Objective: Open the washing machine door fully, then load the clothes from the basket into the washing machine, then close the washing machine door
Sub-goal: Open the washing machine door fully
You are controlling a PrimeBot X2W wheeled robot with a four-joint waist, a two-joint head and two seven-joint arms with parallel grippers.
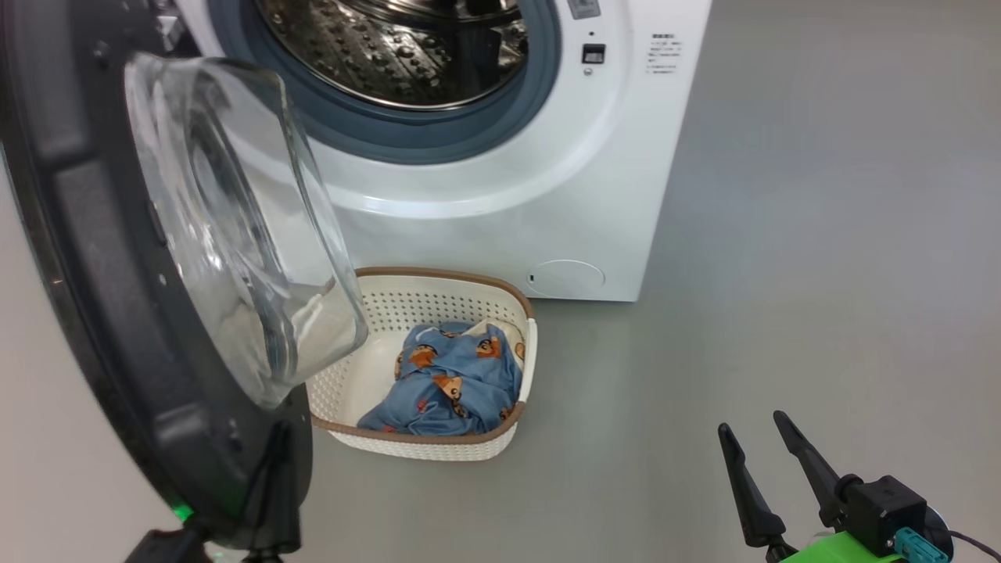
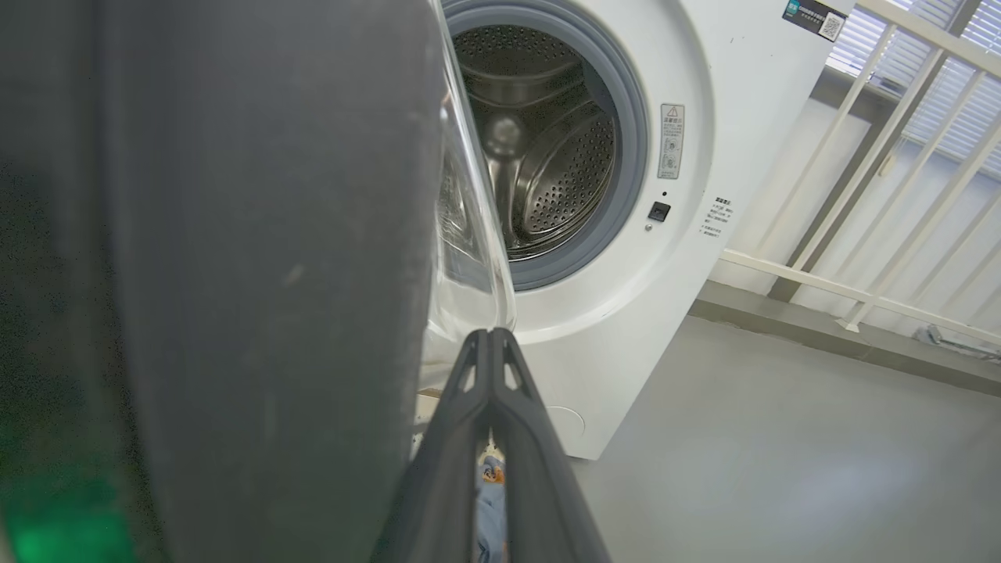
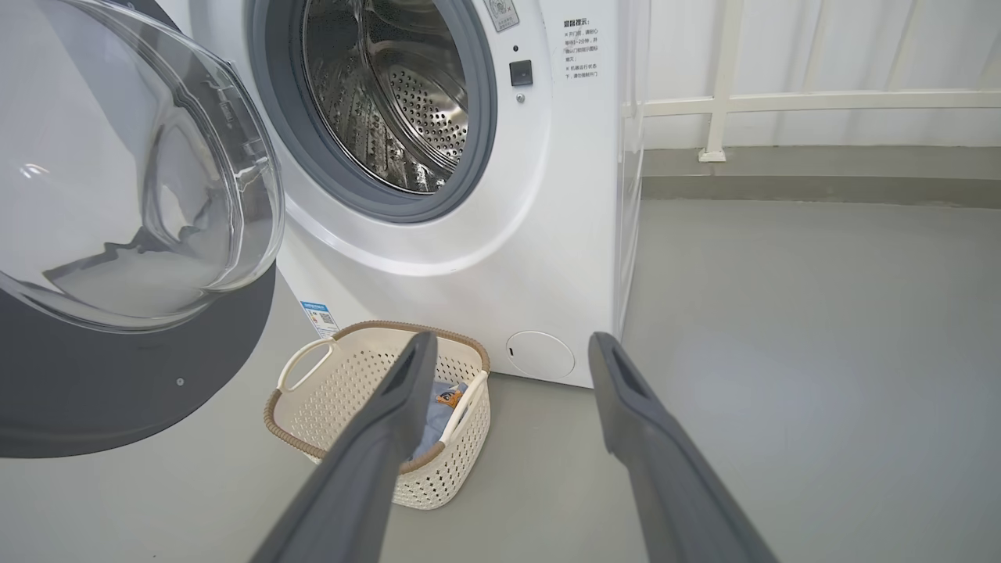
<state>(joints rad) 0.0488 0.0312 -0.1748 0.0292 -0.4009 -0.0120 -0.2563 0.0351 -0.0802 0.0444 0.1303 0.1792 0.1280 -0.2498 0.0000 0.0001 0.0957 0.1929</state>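
The washing machine (image 1: 500, 195) stands ahead with its steel drum (image 1: 407, 55) exposed. The washing machine door (image 1: 102, 258) is swung out to the left, its glass bowl (image 1: 235, 234) bulging over the basket (image 1: 407, 301). The cream basket sits on the floor against the machine's front and holds the blue bear-print clothes (image 1: 453, 383). My left gripper (image 1: 278, 438) is shut with nothing in it, right beside the door's lower black rim (image 2: 258, 274); I cannot tell if they touch. My right gripper (image 1: 751, 424) stands open and empty, low at the right, well clear of the basket (image 3: 344, 391).
Open grey floor (image 1: 782, 274) stretches to the right of the machine. In the wrist views a raised kerb (image 3: 782, 176) and a white railing (image 3: 782, 102) run behind the machine at the right. The round white cap (image 1: 565, 277) sits low on the machine's front.
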